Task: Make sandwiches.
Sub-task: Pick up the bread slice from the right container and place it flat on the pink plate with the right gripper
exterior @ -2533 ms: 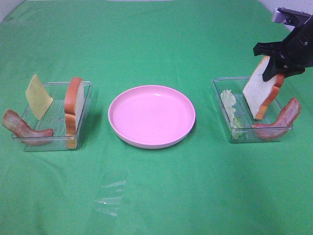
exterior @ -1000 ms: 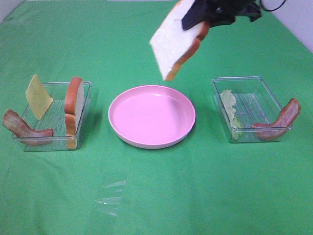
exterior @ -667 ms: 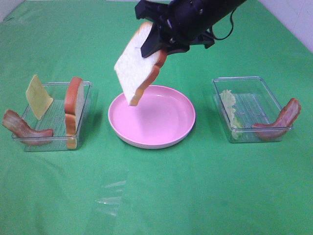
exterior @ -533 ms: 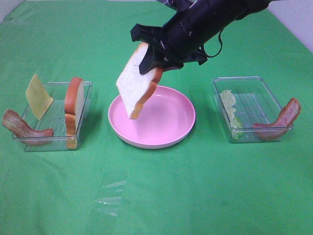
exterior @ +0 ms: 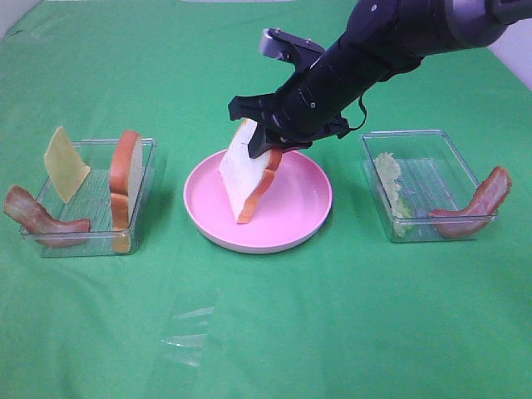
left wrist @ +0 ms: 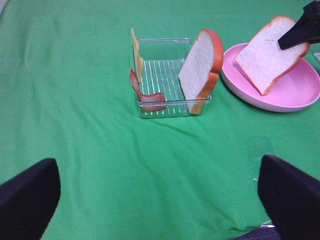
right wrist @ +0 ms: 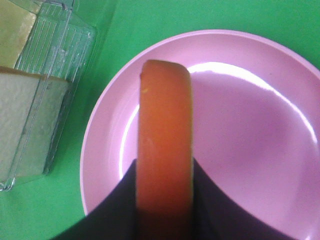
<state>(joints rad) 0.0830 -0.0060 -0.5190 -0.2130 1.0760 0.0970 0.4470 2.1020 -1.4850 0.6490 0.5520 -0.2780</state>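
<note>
Right fingers (right wrist: 117, 210) clamp the top crust of a white bread slice (exterior: 243, 179), which hangs steeply tilted below them, long axis running down to the pink plate (exterior: 303, 204); whether its lower corner touches is unclear. Left fingers (left wrist: 30, 195) are spread wide and empty, on the near side of the left-hand tray (left wrist: 172, 107)

Counter (exterior: 266, 349) draped in green cloth. Set in row, apart: clear tray (exterior: 96, 141) at left, round pink plate (exterior: 258, 243) at centre, second clear tray (exterior: 411, 133) at right. Transparent plastic scrap (exterior: 187, 332) laid toward front.
</note>
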